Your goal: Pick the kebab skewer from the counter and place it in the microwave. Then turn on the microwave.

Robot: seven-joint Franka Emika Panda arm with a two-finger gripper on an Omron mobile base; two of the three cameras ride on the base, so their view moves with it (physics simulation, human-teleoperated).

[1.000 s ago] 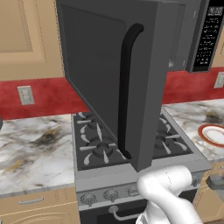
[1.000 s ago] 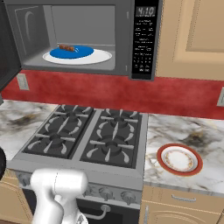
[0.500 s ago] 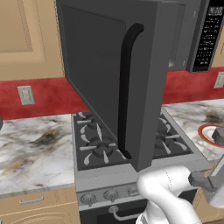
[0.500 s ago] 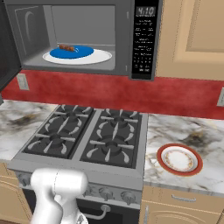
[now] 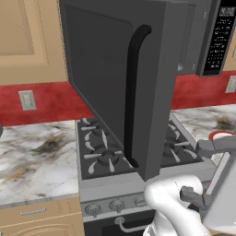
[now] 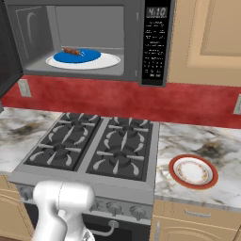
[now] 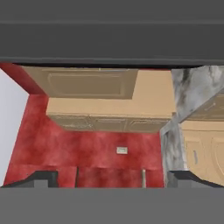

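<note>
Arm swung further left, gripper [image 7: 112, 177] wide open, empty; brown-reddish kebab skewer [image 6: 72, 51] inside microwave [image 6: 155, 42]

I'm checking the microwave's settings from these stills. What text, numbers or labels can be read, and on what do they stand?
"4:10", roughly: clock display at the top of the microwave control panel; digits blurred, so unsure.
Keypad button labels: white marks, too small to read.
Keypad in the left base view: also unreadable.
Nothing else bears text.

Marble counter [image 6: 197, 141] carries red-rimmed plate [image 6: 193, 171] beside stove [image 6: 94, 150].
</note>
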